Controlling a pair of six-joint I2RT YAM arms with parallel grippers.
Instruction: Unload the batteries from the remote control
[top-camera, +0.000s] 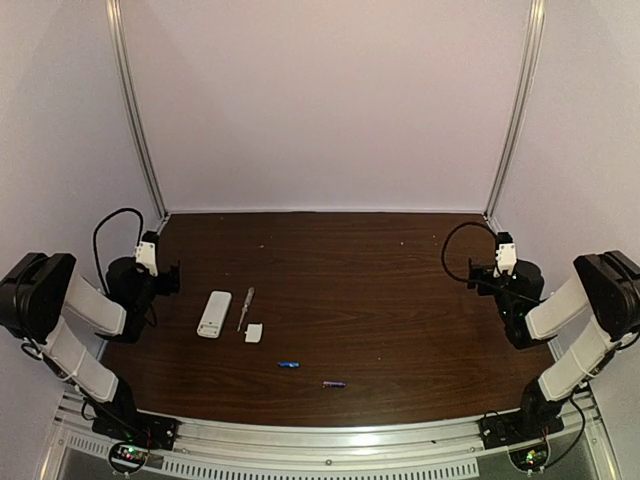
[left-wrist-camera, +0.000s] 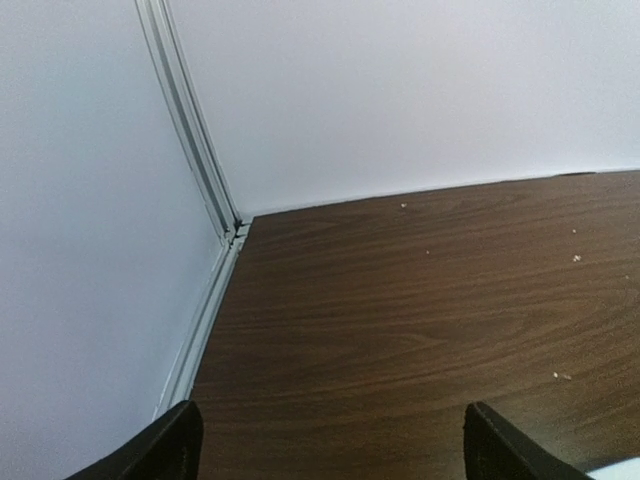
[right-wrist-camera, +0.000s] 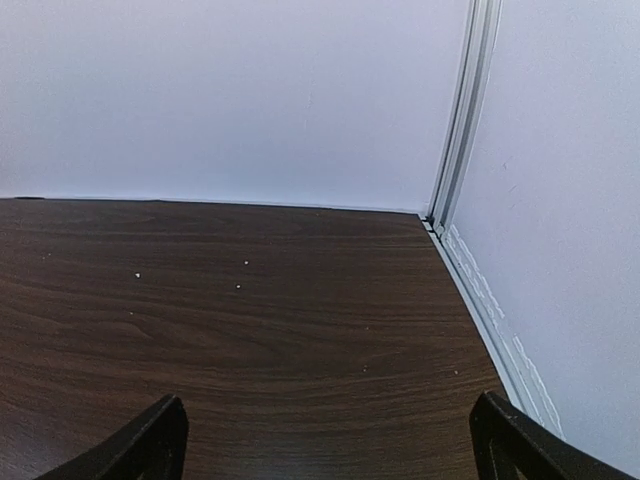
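The white remote control (top-camera: 214, 313) lies flat on the left part of the dark wooden table (top-camera: 380, 300). The two batteries lie loose on the table nearer the front: a blue one (top-camera: 289, 365) and a purple-pink one (top-camera: 333, 384). My left gripper (top-camera: 170, 279) (left-wrist-camera: 330, 455) hovers open and empty just left of the remote. My right gripper (top-camera: 474, 272) (right-wrist-camera: 330, 450) is open and empty at the far right, well away from all of these. Both wrist views show only bare table between the fingers.
A thin pale pointed tool (top-camera: 245, 307) lies right of the remote, and a small white plastic piece (top-camera: 254, 333) sits just below it. White walls with metal corner rails (top-camera: 140, 120) enclose the table. A white sliver (left-wrist-camera: 615, 468) shows at the left wrist view's bottom right corner.
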